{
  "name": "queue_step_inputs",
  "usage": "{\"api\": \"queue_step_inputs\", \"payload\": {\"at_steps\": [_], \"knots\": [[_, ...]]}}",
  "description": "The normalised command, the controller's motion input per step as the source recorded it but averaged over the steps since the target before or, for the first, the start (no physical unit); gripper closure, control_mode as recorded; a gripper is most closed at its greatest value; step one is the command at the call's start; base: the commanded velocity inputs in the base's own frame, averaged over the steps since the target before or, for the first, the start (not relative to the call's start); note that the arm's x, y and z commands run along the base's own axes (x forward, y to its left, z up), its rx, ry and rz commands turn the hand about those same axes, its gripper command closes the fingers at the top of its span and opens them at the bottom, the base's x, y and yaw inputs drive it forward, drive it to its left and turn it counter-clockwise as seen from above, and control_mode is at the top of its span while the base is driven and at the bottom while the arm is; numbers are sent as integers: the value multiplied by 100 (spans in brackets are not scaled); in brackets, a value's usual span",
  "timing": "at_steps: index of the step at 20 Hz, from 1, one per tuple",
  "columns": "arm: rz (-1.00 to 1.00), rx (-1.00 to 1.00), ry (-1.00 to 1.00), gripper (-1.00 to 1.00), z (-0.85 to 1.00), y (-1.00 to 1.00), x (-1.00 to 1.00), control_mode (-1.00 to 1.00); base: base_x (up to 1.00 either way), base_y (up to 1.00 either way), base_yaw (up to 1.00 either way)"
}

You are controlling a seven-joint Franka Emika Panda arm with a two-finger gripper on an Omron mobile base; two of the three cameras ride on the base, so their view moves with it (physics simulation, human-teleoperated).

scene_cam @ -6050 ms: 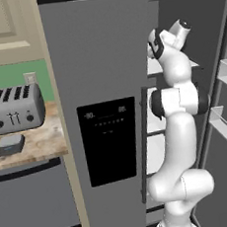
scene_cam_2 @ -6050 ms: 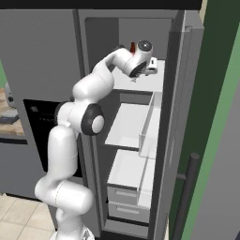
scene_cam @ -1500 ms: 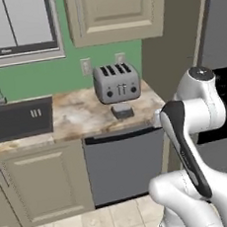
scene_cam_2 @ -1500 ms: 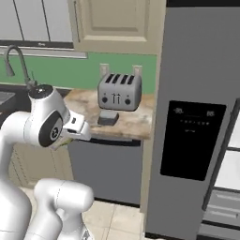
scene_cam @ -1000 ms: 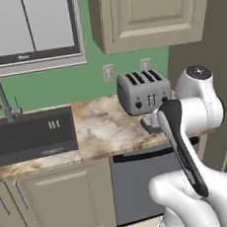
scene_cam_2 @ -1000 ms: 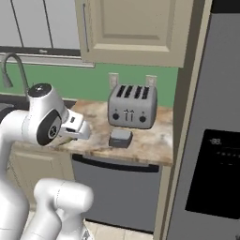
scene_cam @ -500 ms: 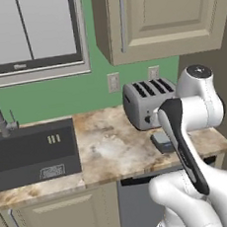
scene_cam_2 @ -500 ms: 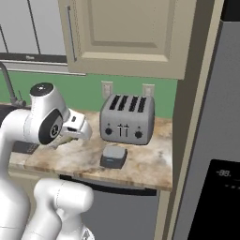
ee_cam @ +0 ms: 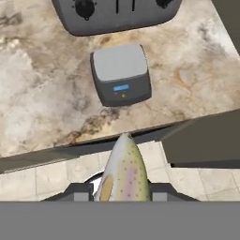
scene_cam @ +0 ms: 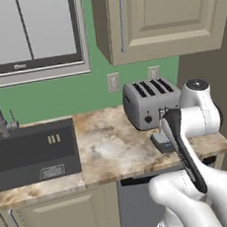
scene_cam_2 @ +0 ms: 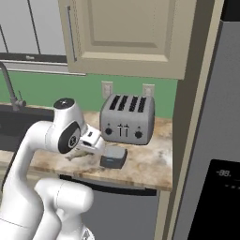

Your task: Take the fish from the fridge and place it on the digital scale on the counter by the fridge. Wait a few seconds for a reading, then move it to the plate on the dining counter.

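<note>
Hand view: I see the gripper (ee_cam: 123, 194) clamped on the fish (ee_cam: 124, 171), whose speckled body projects forward between the fingers, above the floor tiles just short of the counter (ee_cam: 42, 108) edge. The digital scale (ee_cam: 121, 75) sits on the counter directly ahead, just in front of the toaster (ee_cam: 117, 14). From the right base view, the fish (scene_cam_2: 77, 155) is held near the scale's (scene_cam_2: 113, 156) left side, apart from it.
</note>
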Motion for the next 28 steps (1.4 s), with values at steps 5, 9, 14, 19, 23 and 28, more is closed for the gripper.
{"api": "queue_step_inputs", "payload": {"at_steps": [5,9,14,19,23,28], "knots": [[-17,1,5,100,-53,-59,47,-100,0,0,0],[-7,1,0,100,-25,-21,49,-100,0,0,0],[-2,4,0,100,-14,-3,50,-100,0,0,0],[0,3,1,100,-15,0,54,-100,0,0,0],[0,0,3,100,-25,0,57,-100,0,0,0],[0,0,1,100,-38,0,42,-100,0,0,0]]}}
